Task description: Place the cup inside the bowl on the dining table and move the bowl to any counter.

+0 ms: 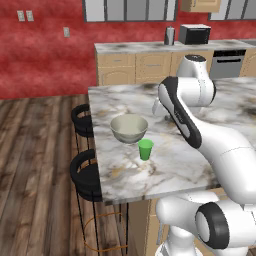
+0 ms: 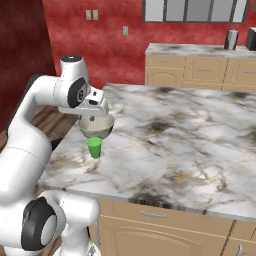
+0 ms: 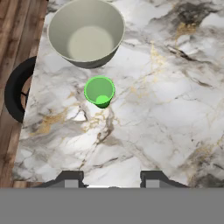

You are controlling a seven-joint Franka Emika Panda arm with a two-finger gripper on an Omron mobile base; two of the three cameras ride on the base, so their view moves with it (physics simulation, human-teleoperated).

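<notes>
Green cup stands upright on the marble desk, just near-side of the empty bowl, not touching. Tool hovers above, fingers parted, grasping nothing.

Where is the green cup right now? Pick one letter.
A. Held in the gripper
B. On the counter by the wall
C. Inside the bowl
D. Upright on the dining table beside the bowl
D: the cup stands upright on the dining table just beside the bowl, which holds nothing.
</notes>
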